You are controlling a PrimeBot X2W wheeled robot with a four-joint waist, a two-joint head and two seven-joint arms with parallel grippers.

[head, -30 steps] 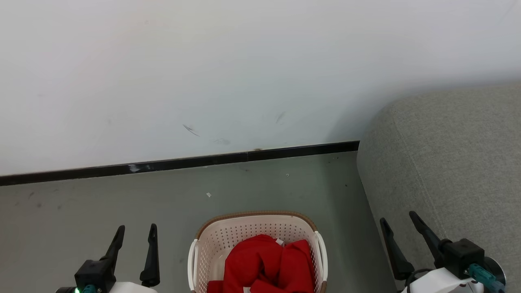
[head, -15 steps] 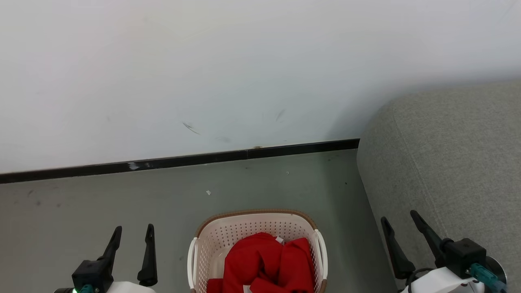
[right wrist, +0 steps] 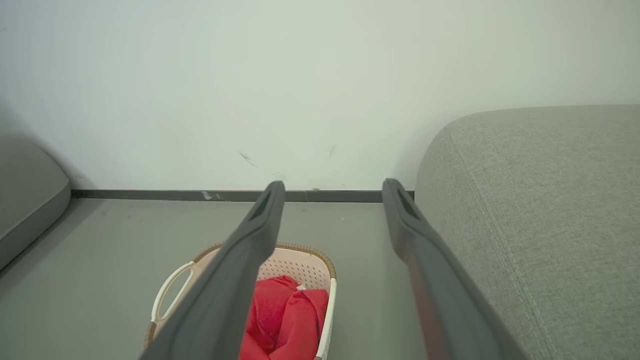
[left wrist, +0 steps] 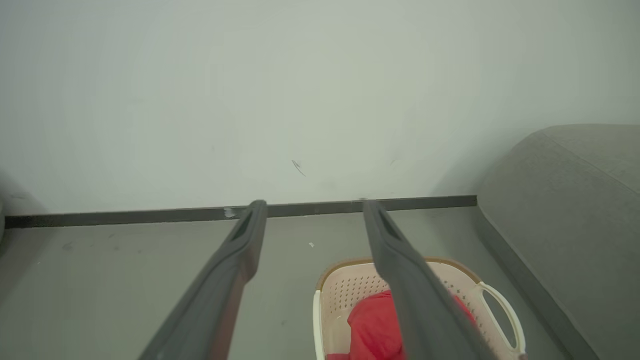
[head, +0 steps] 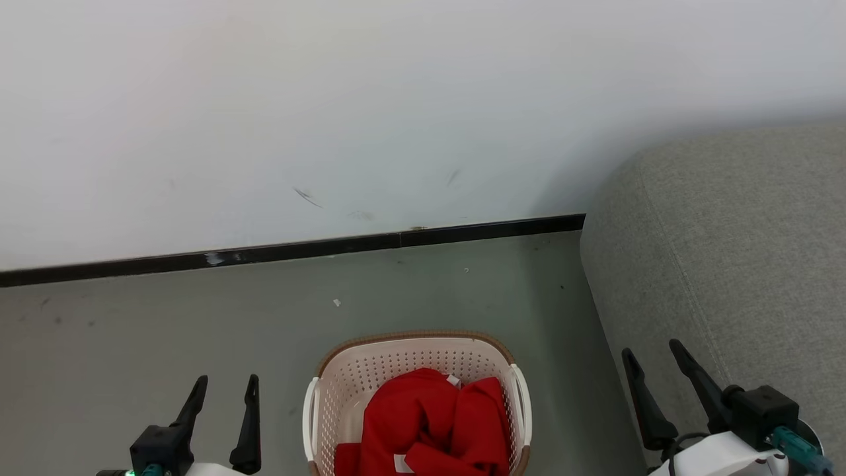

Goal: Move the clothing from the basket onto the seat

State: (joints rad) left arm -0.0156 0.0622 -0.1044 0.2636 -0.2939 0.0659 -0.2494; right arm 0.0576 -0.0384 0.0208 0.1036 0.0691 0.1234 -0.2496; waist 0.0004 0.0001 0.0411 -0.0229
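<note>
The clothing (head: 429,423) is a red heap inside the basket (head: 416,335), which sits on the floor (head: 165,317) just beside the seat (head: 727,251). The left gripper (head: 227,380) is to the left of the basket with its fingers apart and nothing in them. The right gripper (head: 650,349) is on the other side, by the edge of the seat, also apart and holding nothing. I think the job now is to reach in for the first red piece. To do it well, a gripper should come down from above the heap with its fingers wide, miss the rim, and close on a thick fold near the top. A thin edge could slip out. Then it should lift straight up, because the basket looks light and could tip or come along. The head view shows a small white tag (head: 453,381) on the heap. The left wrist view shows the white handle (left wrist: 500,310) on the seat side. The right wrist view shows the other handle (right wrist: 170,290) and a grey cushion (right wrist: 25,200) far off at its left edge
</note>
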